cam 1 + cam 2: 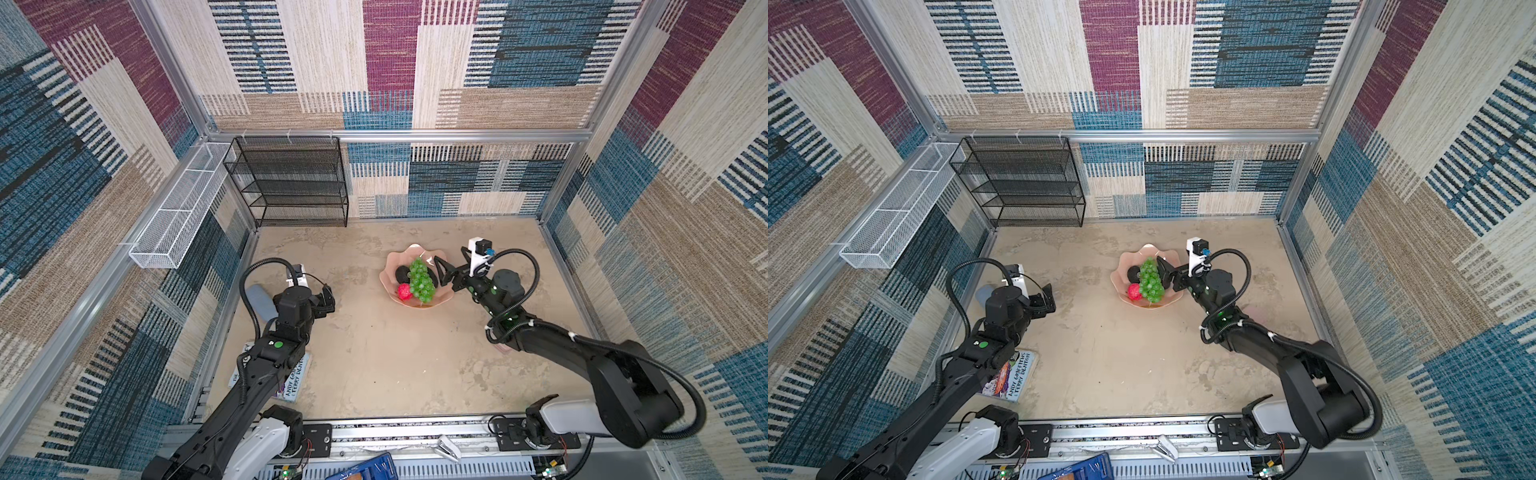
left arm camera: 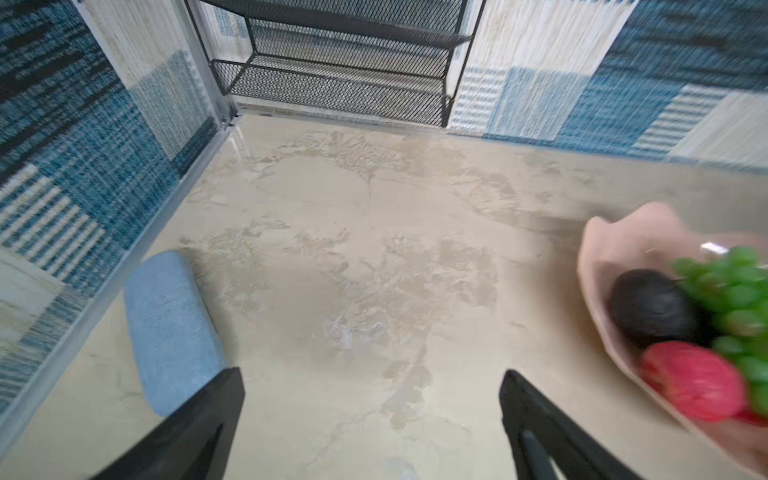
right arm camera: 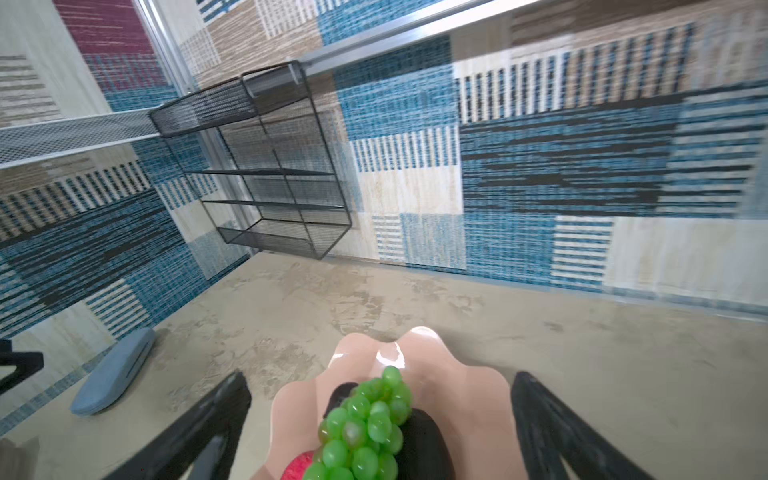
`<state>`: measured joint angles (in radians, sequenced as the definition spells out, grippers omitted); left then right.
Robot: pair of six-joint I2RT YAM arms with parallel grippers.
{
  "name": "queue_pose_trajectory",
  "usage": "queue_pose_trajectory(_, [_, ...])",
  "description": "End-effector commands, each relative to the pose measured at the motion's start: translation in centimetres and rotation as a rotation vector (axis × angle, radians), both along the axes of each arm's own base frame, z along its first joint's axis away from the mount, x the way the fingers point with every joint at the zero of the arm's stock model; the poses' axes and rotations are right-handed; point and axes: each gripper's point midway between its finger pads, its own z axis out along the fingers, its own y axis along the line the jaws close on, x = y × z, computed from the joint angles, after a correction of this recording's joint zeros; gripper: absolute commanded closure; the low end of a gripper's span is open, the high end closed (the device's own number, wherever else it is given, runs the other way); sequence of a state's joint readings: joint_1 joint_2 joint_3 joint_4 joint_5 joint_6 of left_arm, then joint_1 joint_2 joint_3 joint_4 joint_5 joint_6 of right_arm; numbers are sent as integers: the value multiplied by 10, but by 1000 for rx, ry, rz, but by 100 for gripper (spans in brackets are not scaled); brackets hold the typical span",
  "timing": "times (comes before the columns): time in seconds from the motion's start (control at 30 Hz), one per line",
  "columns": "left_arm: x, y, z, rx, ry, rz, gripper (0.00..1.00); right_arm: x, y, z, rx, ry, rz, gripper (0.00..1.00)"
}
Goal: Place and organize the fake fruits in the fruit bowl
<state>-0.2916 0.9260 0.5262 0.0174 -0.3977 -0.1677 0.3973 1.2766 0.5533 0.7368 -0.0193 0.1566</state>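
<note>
We see walls (image 1: 457,62) in woven patches of blue, maroon and beige, edged by a metal frame (image 1: 457,135). The desk (image 1: 374,353) is mottled beige. A black mesh shelf (image 1: 291,183) stands at the back, and a white wire basket (image 1: 178,216) runs along the left wall.

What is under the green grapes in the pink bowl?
A dark avocado peeks out on one side of the grapes, another avocado on the other, a red apple at one end. Anything else beneath is covered.
</note>
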Motion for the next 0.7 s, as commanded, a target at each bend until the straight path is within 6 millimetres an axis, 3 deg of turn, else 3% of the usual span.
queue_pose_trajectory(0.0, [12, 18, 13, 144, -151, 38, 1, -6, -65, -16, -50, 55, -280, 0])
queue_pose_trajectory(0.13, [14, 29, -18, 85, -158, 20, 1, -32, -117, -20, -67, -36, -498, 0])
queue_pose_trajectory(0.23, [18, 43, -45, 97, -126, 38, 2, -37, -146, -42, -127, 8, -624, 0])
queue_pose_trajectory(0.43, [44, 45, -51, 68, -165, 8, 3, -54, -185, -69, -141, -31, -727, 0])
queue_pose_trajectory(0.57, [61, 51, -73, 88, -200, 27, 2, -54, -190, -67, -124, -85, -702, 0])
queue_pose_trajectory(0.63, [59, 55, -84, 51, -70, 57, 1, -47, -186, -67, -143, -107, -674, 0])
queue_pose_trajectory(0.67, [62, 61, -82, 58, -84, 95, 1, -39, -179, -74, -161, -87, -635, 0])
